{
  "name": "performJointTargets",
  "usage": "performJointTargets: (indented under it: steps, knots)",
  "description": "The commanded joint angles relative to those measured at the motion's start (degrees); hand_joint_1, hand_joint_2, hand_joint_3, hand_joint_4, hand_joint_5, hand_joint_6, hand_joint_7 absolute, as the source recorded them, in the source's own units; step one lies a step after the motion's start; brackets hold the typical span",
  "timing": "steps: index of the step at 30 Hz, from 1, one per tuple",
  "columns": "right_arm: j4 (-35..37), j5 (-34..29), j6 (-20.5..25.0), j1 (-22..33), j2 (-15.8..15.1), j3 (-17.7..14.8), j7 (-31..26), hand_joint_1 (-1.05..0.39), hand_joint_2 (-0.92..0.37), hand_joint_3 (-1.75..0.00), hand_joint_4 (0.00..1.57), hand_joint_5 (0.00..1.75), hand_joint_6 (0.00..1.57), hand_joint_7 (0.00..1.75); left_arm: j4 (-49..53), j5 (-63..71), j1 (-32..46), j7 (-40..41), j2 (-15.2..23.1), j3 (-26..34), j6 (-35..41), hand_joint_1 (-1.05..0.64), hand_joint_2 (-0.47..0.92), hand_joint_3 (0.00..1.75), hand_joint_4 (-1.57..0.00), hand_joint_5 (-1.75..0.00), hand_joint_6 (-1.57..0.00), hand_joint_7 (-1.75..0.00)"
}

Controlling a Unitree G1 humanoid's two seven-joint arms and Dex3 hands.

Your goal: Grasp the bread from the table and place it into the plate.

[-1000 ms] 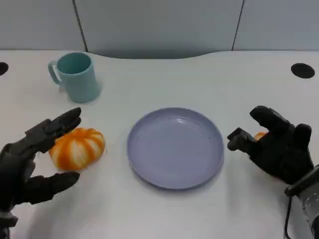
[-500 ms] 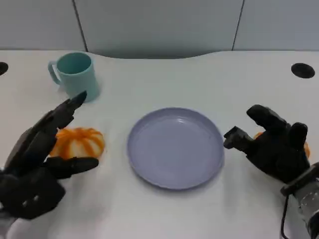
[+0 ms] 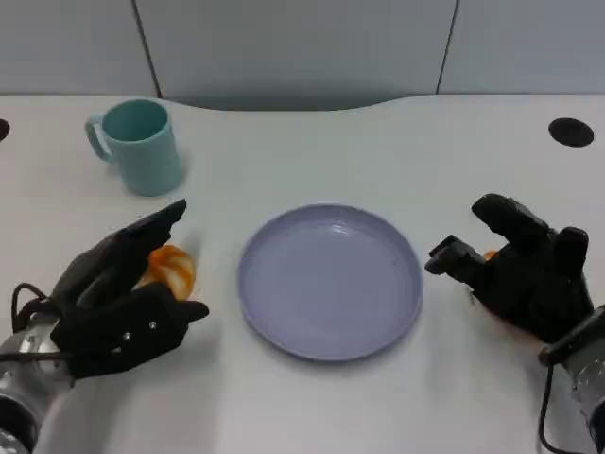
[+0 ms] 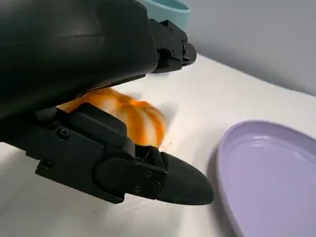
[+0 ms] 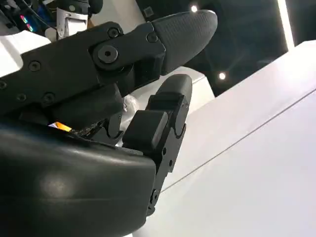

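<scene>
left hand [image 3: 118,312] arched over bread [image 3: 168,268], fingers apart.

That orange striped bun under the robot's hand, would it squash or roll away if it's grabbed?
The bread looks puffy and rounded, so it is probably soft and light and may dent under the left hand. Its domed top could let it slip from the fingers, but it seems to sit flat on the table, so rolling looks unlikely.

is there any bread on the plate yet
No, in the head view the purple plate holds nothing, and the orange bread lies on the table beside it, under the left hand.
</scene>
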Motion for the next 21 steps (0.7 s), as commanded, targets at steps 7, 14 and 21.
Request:
performJointTargets:
  steps: [7, 14, 21]
  knots:
    - [-0.9, -0.2, -0.9, 0.8, -2.0, -0.1, 1.1, -0.50, -0.92, -0.07, 0.83, 0.78, 1.06, 0.01, 3.8, 5.6, -0.2, 7.9, 2.9, -7.8, 12.7, -0.99, 0.90, 0.06, -0.01, -0.01, -0.07, -0.02]
    - [-1.6, 0.1, 2.1, 0.9, -2.4, 0.1, 1.2, -0.48, -0.92, -0.04, 0.82, 0.85, 1.07, 0.01, 4.2, 6.3, 0.7, 17.6, 2.9, -9.5, 15.1, -0.17, 0.85, 0.01, -0.36, -0.87, -0.21, -0.01]
    - [-1.5, 0.0, 0.7, 1.1, -2.1, -0.1, 1.5, -0.49, -0.92, -0.05, 0.79, 0.90, 1.06, 0.00, 4.1, 2.0, 1.1, 18.5, 3.0, -6.2, 11.9, -0.04, 0.82, 0.01, -0.90, -0.78, -0.39, -0.03]
